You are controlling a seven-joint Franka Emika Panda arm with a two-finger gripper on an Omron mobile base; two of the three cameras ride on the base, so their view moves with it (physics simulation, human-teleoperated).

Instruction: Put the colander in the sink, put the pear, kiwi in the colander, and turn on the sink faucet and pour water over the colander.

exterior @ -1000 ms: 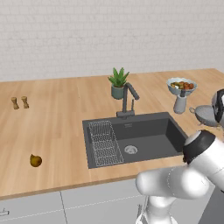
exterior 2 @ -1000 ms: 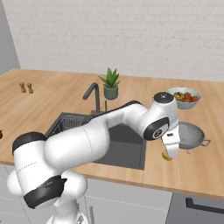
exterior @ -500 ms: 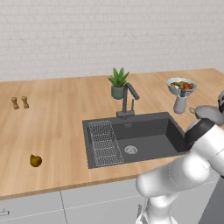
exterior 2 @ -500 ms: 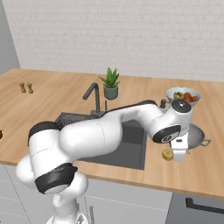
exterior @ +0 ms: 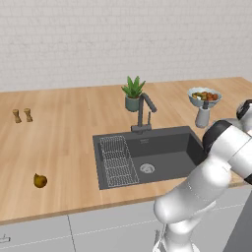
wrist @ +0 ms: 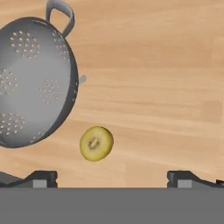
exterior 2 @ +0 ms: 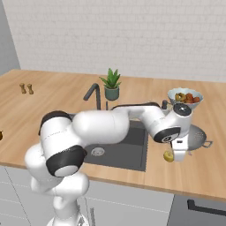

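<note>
The grey colander (wrist: 30, 83) stands on the wooden counter right of the sink (exterior 2: 132, 152), dotted with holes, a handle at its rim; it also shows behind my hand as the colander (exterior 2: 197, 136). The yellowish kiwi (wrist: 96, 143) lies on the counter just beside it, seen also as the kiwi (exterior 2: 168, 156). My gripper (wrist: 113, 177) hangs open over the kiwi, the fingertips (wrist: 41, 177) wide apart, nothing held. In the right base view the gripper (exterior 2: 178, 158) points down next to the kiwi. The pear (exterior: 39, 180) lies far left of the sink (exterior: 167, 152). The faucet (exterior: 142, 110) stands behind the basin.
A pale fruit bowl (exterior 2: 185, 96) and a small grey bottle (exterior: 202, 115) stand behind the colander. A potted plant (exterior: 132, 93) sits behind the faucet. Two small shakers (exterior: 22, 115) are at the far left. A wire rack (exterior: 118, 160) lies in the sink's left side.
My arm has shifted only slightly, and the hand has stayed beside the colander and over the kiwi. The fruits and colander have not moved.
</note>
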